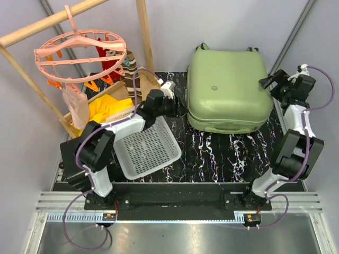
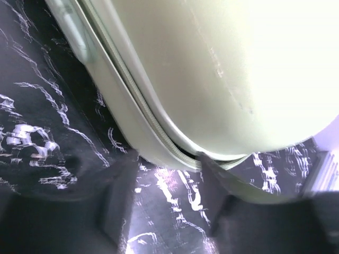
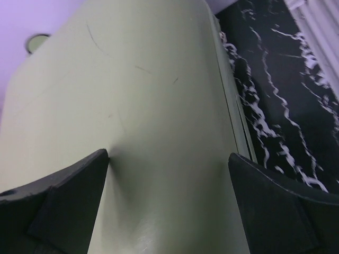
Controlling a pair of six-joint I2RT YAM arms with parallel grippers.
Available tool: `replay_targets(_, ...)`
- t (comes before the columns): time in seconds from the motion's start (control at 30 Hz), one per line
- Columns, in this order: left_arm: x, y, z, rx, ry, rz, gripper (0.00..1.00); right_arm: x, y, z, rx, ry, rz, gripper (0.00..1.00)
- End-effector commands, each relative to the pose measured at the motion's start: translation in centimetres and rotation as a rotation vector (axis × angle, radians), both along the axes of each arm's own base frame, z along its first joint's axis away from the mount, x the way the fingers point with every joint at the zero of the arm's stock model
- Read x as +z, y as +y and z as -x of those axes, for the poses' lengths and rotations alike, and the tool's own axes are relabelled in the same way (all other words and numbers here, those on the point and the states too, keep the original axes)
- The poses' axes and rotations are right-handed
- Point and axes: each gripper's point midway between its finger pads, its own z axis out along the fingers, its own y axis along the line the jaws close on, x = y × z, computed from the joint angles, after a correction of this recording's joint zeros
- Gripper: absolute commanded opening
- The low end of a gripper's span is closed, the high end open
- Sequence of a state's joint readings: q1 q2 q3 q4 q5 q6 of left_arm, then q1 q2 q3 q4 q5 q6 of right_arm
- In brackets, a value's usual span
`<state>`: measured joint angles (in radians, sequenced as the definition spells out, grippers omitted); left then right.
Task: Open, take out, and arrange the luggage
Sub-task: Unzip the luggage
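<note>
The luggage (image 1: 228,90), a light-green hard-shell suitcase, lies flat on the black marbled table with its lid down. My left gripper (image 1: 175,98) is at its left side, low by the zip seam. In the left wrist view, this gripper (image 2: 166,155) is open, with only table between its dark fingers (image 2: 217,196). One fingertip is right at the seam of the luggage (image 2: 212,74), where a narrow dark gap shows. My right gripper (image 1: 267,82) is over the lid's right edge. It (image 3: 168,159) is wide open, its fingers (image 3: 69,196) spread over the green shell (image 3: 159,95).
A white perforated basket (image 1: 148,148) sits under the left arm. Behind it are a cardboard box with yellow cloth (image 1: 108,108), a pink round clip hanger (image 1: 79,53) and a wooden rack (image 1: 143,32). Grey walls close in the table's sides and back.
</note>
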<state>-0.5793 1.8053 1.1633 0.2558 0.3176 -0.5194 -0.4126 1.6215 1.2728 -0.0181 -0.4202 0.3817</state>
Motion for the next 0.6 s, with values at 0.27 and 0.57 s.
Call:
replay_targets(0.27,11.2,4.3,2.1,0.072,-0.265,0.027,0.84,-2.4,9.0,3.1,0.411,-0.097,-0.175,0.89)
replay_targets(0.57,14.2,6.3,4.7,0.091,-0.319,0.045,0.85,-5.3,14.8,7.9,0.329,-0.006,-0.249,0.88)
